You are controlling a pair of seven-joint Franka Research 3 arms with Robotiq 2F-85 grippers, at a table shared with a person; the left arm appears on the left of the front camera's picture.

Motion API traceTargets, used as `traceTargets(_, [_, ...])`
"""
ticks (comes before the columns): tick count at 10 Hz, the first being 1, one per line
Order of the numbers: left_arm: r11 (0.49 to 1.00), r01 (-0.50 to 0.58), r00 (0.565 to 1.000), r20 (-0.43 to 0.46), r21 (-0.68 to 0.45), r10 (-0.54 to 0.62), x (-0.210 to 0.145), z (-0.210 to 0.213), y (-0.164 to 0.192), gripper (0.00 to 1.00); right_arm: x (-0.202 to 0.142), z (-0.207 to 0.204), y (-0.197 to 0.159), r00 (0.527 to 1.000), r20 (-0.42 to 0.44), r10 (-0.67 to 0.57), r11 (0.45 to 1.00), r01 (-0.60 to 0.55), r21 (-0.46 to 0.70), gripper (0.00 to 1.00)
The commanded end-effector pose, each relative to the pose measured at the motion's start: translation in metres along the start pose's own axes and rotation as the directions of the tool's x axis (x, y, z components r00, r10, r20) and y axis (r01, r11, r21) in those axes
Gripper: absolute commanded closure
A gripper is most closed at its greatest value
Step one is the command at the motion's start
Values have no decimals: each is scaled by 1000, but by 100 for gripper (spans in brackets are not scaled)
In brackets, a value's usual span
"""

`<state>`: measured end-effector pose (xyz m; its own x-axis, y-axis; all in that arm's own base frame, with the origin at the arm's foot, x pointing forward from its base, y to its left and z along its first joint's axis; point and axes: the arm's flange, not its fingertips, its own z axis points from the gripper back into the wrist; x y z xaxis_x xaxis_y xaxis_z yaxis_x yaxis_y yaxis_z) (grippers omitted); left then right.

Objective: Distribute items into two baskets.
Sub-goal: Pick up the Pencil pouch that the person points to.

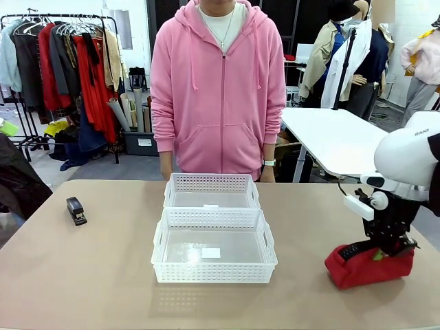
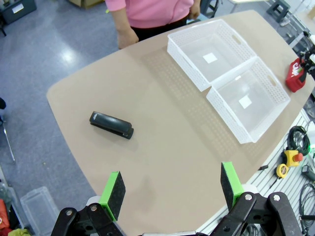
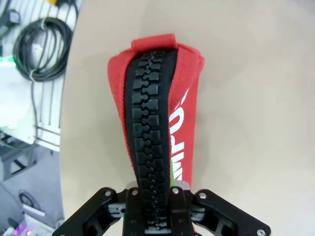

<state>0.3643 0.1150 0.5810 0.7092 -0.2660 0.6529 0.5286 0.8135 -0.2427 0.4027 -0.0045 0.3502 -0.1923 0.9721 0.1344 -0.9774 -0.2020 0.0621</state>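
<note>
1. The near basket (image 1: 213, 273) and its twin (image 1: 211, 183) behind it were empty; nothing was sorted.
2. The pouch (image 1: 357, 267) lay well right of the near basket; the right gripper (image 1: 382, 252) pinched it.
3. The stapler (image 1: 75, 210) lay well left, untouched; the left gripper (image 2: 171, 189) gaped.

stapler (image 1: 76, 210) left | baskets (image 1: 214, 246) centre, one behind other | pouch (image 1: 368, 265) right

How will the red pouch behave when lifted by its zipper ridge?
Probably holds its shape: the red pouch is soft fabric standing upright and full on the table, so its free end should sag little. The right gripper pinches the toothed zipper, which should resist slipping.
</note>
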Motion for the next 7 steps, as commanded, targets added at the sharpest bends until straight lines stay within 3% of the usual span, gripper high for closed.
traceTargets(1, [1000,2,1000,12,-13,-2,0,0,0,0,17,32,-17,994,50,-93,996,94,-11,100])
traceTargets(3, [1000,2,1000,12,-13,-2,0,0,0,0,37,76,-35,980,50,-193,981,193,11,100])
traceTargets(7, [1000,2,1000,12,-13,-2,0,0,0,0,72,153,-57,966,36,-255,964,257,-67,100])
